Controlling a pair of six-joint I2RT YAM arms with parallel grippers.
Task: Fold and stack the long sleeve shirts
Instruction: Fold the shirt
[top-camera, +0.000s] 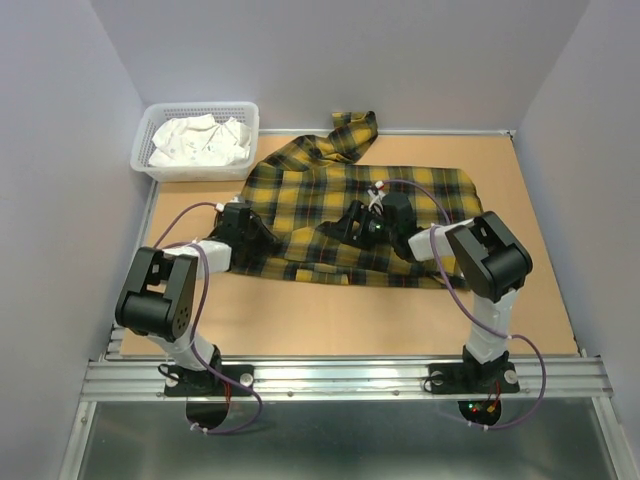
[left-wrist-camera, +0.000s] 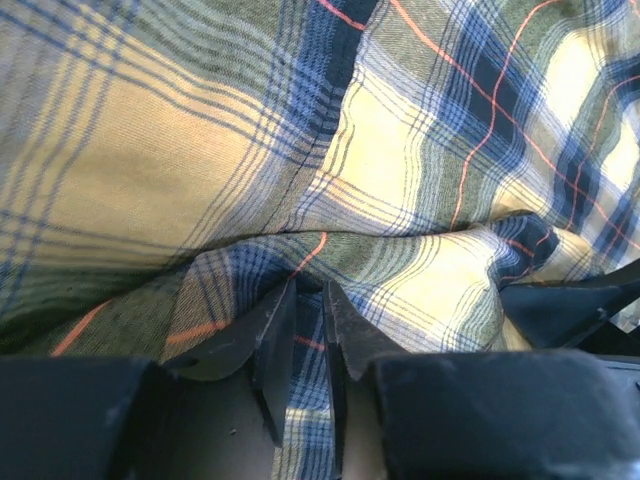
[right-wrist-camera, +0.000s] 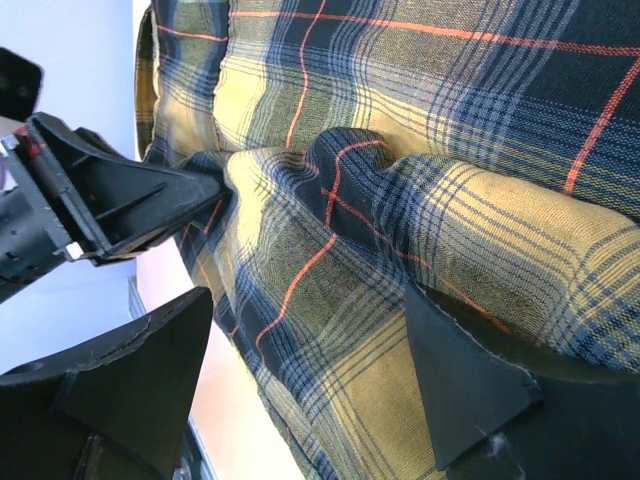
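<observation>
A robotics lab cell: plain pale walls (top-camera: 60, 150) box in a brown table (top-camera: 330, 320) on three sides of the fingers (left-wrist-camera: 272, 330), a metal rail (top-camera: 340, 375) runs behind them, a white basket (top-camera: 160, 170) sits beyond the left fingers.

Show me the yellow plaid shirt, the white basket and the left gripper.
yellow plaid shirt (top-camera: 300, 190), top view, on the spread cloth, left half.
white basket (top-camera: 195, 173), top view, on its near wall.
left gripper (left-wrist-camera: 310, 290), left wrist view, between the fingertips pinching the cloth.

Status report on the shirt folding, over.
Left gripper shut on plaid flannel shirt, left edge. Right gripper open, straddling a mid-shirt fold. Shirt spread, rumpled. Far left, white basket clear of both arms.
</observation>
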